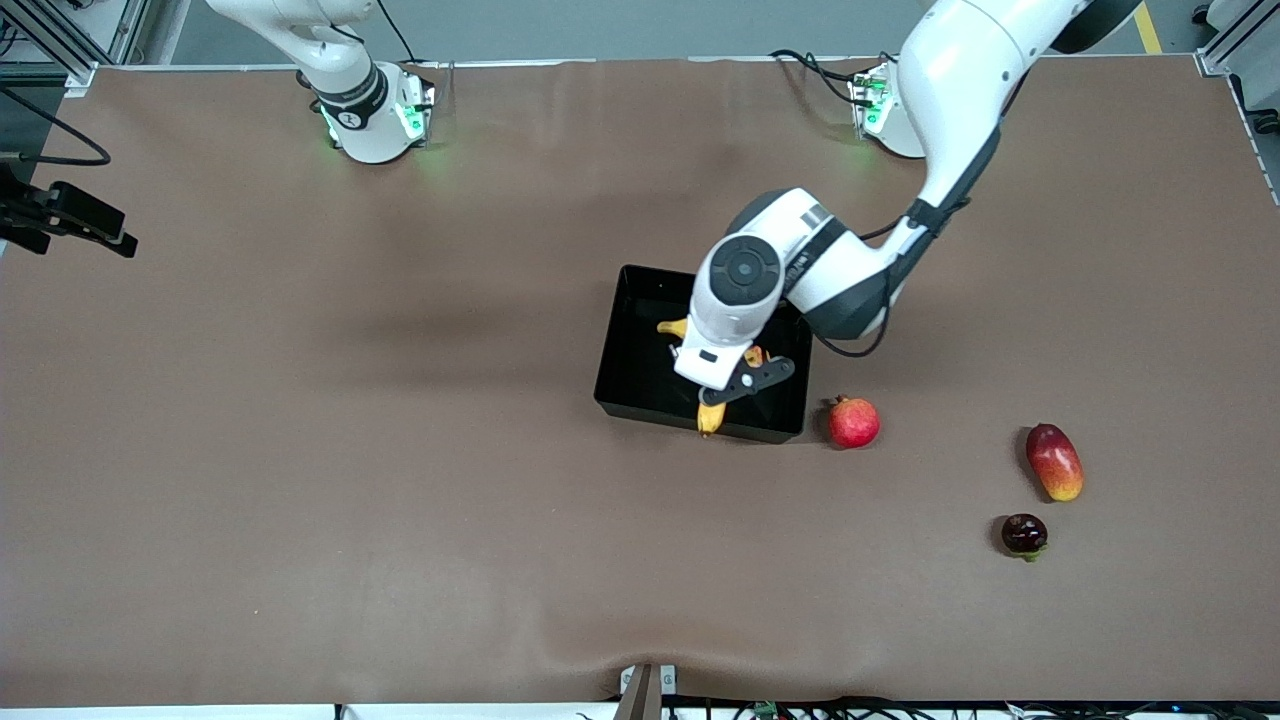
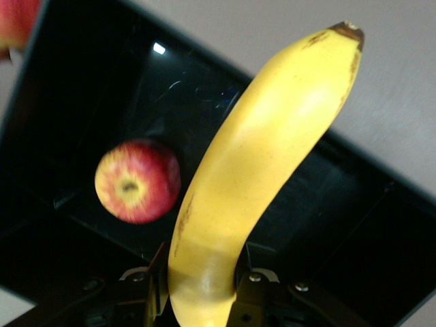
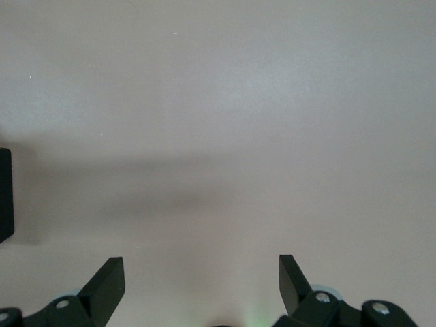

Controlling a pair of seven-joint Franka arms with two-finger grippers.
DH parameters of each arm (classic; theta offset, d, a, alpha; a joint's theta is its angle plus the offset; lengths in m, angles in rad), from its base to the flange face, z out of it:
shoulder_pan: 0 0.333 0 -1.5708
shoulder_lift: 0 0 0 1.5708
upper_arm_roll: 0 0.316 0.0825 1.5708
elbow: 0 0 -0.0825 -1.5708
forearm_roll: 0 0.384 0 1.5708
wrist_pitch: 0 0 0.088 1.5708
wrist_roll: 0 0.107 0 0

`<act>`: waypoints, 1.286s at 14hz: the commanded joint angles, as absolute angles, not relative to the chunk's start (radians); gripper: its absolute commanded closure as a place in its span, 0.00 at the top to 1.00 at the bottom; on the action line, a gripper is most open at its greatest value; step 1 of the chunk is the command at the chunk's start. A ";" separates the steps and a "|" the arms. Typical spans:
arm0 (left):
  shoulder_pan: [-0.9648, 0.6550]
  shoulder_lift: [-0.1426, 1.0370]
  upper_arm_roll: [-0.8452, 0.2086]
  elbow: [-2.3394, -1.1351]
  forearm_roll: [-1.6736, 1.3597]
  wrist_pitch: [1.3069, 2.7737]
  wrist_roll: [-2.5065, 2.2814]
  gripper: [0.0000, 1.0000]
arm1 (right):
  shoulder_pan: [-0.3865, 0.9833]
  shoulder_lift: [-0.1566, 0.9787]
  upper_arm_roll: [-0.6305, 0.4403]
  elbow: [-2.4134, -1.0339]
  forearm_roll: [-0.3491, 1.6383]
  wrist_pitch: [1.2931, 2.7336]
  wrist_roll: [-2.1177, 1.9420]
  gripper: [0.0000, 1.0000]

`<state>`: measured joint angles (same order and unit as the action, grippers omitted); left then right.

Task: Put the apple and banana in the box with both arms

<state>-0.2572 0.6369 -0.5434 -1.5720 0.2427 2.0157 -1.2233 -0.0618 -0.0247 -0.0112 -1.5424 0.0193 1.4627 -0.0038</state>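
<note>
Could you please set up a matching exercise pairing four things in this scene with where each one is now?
Things:
1. apple
2. banana
3. pomegranate
4. right tool

Places:
A. on the table beside the box
B. held by the left tool over the box
C. open, over bare table
D. lying in the box

Pairs: 1-D, 2-B, 3-A, 4-C

Apple (image 2: 137, 181) in box (image 1: 630, 375); banana (image 2: 255, 177) over box.
</note>
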 commanded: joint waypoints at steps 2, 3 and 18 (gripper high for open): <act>-0.331 0.653 -0.531 -1.598 0.293 2.019 -1.293 0.00 | -0.064 -0.026 0.000 -1.516 0.006 1.420 -0.009 1.00; -0.336 0.678 -0.532 -1.592 0.328 2.023 -1.293 0.00 | -0.063 -0.025 0.000 -1.508 0.008 1.419 -0.008 1.00; -0.166 0.571 -0.528 -1.505 0.425 2.018 -1.140 1.00 | -0.068 -0.020 -0.002 -1.496 -0.003 1.430 -0.003 1.00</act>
<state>-0.2312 0.6978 -0.5263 -1.5001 0.4119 2.1058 -1.2011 -0.0626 -0.0227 -0.0115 -1.5160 0.0038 1.4374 -0.0040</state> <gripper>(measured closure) 0.000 0.000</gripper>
